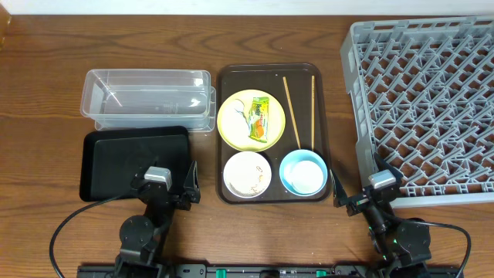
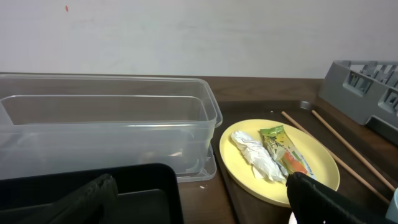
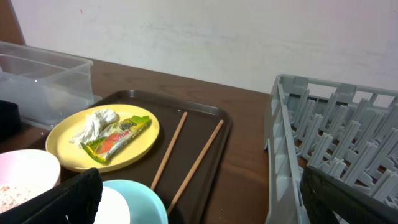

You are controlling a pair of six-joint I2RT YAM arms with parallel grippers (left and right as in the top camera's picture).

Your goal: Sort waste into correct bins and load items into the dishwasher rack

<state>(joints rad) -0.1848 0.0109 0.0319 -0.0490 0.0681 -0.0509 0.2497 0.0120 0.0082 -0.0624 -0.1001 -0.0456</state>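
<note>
Overhead, bins: the clear tub [image 1: 147,76] sits at the back left of the worktop [image 1: 38,93], with the black tray [image 1: 116,166] just in front of it. Nothing lies in either.
Overhead, waste: the snack wrapper [image 1: 260,117] and white scrap [image 1: 241,114] lie side by side on the yellow plate [image 1: 231,131]. The rice grains [image 1: 248,176] are in the white bowl [image 1: 230,164].
Overhead, dishes: the plate, white bowl, blue bowl [image 1: 290,166] and two chopsticks [image 1: 291,114] all rest on the brown serving tray [image 1: 305,93]. A white cup [image 1: 307,179] seems to sit inside the blue bowl.
Overhead, rack: the grey rack [image 1: 424,93] stands at the right, with nothing loaded.
Overhead, arms: the left fingers [image 1: 191,182] are spread over the black tray's near right corner. The right fingers [image 1: 340,193] are spread between the serving tray and the rack. Neither pair holds anything.
Left wrist: the fingers [image 2: 323,199] are released. The tub [image 2: 106,130] is ahead, and the scrap [image 2: 255,155] touches the wrapper [image 2: 283,149] on the plate to the right.
Right wrist: the fingers [image 3: 62,202] are released. The chopsticks [image 3: 193,162] lie flat ahead and the rack [image 3: 336,124] is close on the right.
Risk, mixed waste: the scrap and wrapper touch, so pinching one may drag the other into the wrong bin.
Risk, spill: tilting the white bowl early would scatter the grains over the serving tray.
Risk, chopsticks: they are thin and lie flat, so they may roll or slip from a pinch.
Risk, collision: the right arm starts beside the rack's corner, so a wide swing could knock it.
</note>
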